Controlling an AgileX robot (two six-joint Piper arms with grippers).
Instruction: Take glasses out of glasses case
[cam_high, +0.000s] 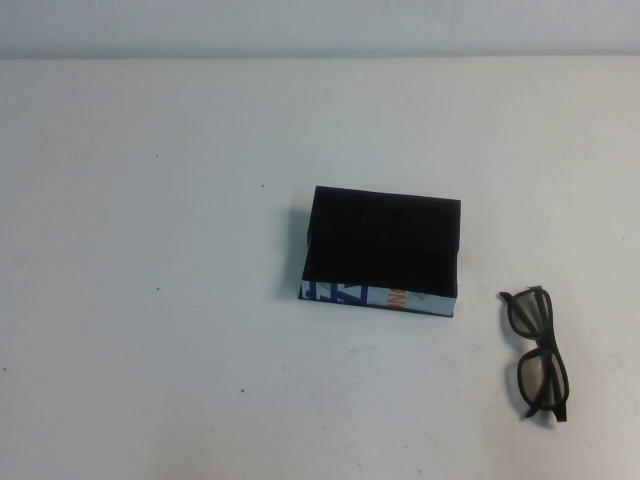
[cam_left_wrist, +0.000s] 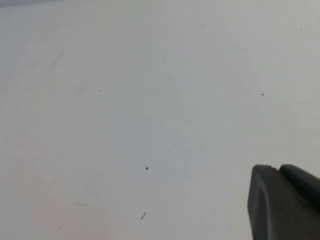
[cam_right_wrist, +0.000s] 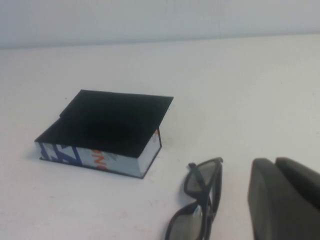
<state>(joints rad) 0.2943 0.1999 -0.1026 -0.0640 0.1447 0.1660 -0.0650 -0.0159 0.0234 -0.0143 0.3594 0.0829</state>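
Observation:
The glasses case (cam_high: 383, 240) lies flat at the middle of the table, matte black side up, its blue, white and orange printed side facing me. It also shows in the right wrist view (cam_right_wrist: 107, 122). The dark thick-framed glasses (cam_high: 538, 345) lie on the table outside the case, to its right and nearer me, arms folded. My right gripper (cam_right_wrist: 274, 160) is shut and empty, well above the table, away from the glasses (cam_right_wrist: 200, 182) and not touching them. My left gripper (cam_left_wrist: 277, 167) is shut and empty over bare table. Neither arm shows in the high view.
The white table (cam_high: 150, 350) stretches around the case, with a few small dark specks on it. A pale wall runs along the table's far edge (cam_high: 320, 55).

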